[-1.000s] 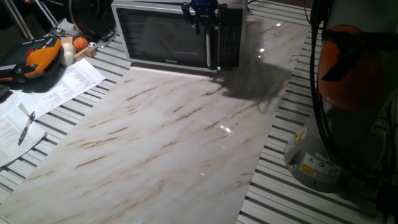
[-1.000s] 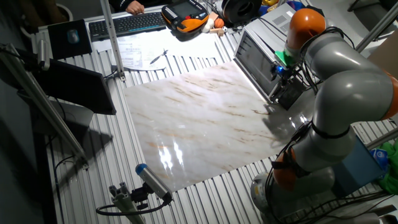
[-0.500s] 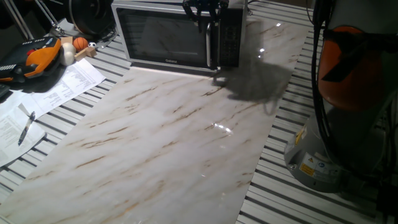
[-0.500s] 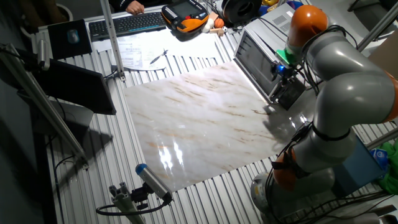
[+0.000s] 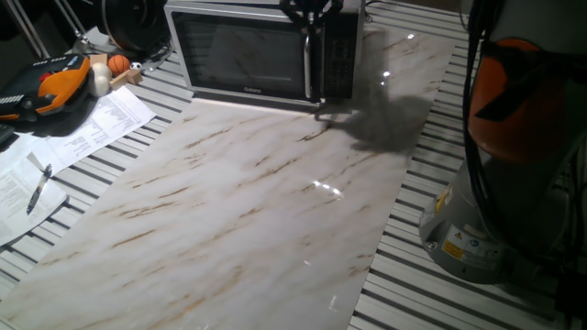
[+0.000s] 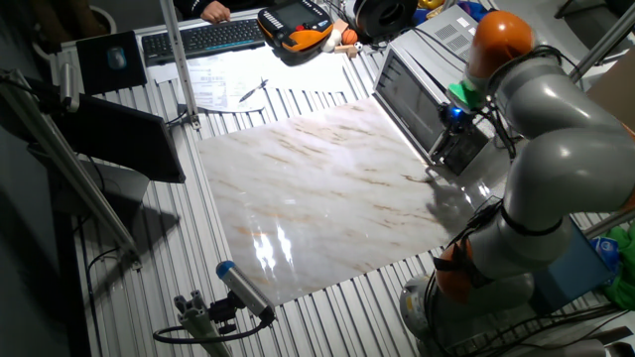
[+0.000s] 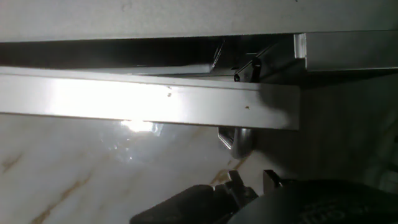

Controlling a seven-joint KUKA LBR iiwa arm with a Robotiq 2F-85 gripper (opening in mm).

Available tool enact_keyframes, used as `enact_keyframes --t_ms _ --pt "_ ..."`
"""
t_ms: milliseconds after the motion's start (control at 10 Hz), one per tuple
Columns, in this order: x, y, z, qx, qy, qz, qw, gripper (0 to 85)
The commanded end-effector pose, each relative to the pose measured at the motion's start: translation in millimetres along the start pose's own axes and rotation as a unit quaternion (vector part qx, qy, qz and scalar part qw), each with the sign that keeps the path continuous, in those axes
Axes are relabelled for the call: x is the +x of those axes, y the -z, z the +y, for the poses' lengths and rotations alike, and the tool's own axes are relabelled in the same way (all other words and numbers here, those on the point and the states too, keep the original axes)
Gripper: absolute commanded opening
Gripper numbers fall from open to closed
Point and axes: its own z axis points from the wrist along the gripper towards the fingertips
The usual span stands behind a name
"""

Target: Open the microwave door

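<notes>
The microwave (image 5: 261, 46) stands at the far end of the marble slab, and its door (image 5: 238, 50) with the dark glass is slightly open. The vertical silver handle (image 5: 309, 69) runs along the door's right edge, next to the keypad panel (image 5: 337, 55). My gripper (image 5: 310, 9) is at the top of the handle and is mostly cut off by the frame edge. In the other fixed view my gripper (image 6: 451, 114) is at the microwave's (image 6: 417, 84) near front corner. The hand view shows the door's top edge as a bright bar close in front. My fingers do not show clearly.
The marble slab (image 5: 257, 192) covers the slatted table. Papers (image 5: 101, 124), a pen (image 5: 38, 188), an orange controller (image 5: 55, 82) and an orange ball (image 5: 119, 64) lie at the left. My robot's base (image 5: 477, 229) stands at the right. A keyboard (image 6: 198, 38) lies at the far side.
My gripper has moved up along the handle, toward the top of the microwave. The door has not visibly moved.
</notes>
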Motion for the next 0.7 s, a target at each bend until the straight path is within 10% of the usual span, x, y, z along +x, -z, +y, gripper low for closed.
enact_keyframes --t_ms 0,600 --pt "-1.3 3.7 -4.3 0.002 0.011 -0.004 0.9999 0.0" --pt "-33.8 26.9 -23.4 0.04 0.117 -0.021 0.9921 0.0"
